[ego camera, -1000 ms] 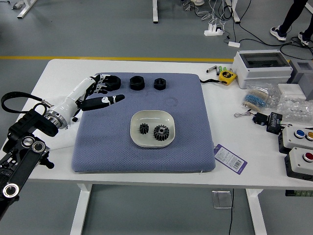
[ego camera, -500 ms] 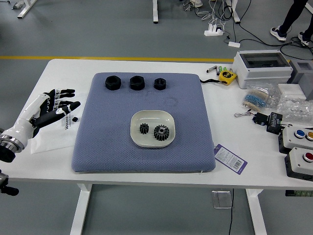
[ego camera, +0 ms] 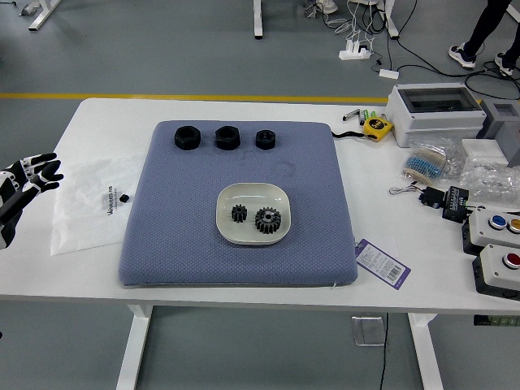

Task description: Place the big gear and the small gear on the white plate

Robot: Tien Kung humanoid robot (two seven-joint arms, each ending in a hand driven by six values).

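We've got both gears on the white plate (ego camera: 253,191), left hand (ego camera: 32,177) empty, fingers loosely spread.

Left hand (ego camera: 18,193) and person (ego camera: 491,20) cropped

Both gears sit on my white plate.
I see the big gear (ego camera: 268,220), black and thick-toothed, at the right on the white plate (ego camera: 253,192), just beside the small gear (ego camera: 239,213), also black and toothed; the pale, rounded-square plate lies flat.

Gray floor (ego camera: 162,49), yellow stripe (ego camera: 203,97).
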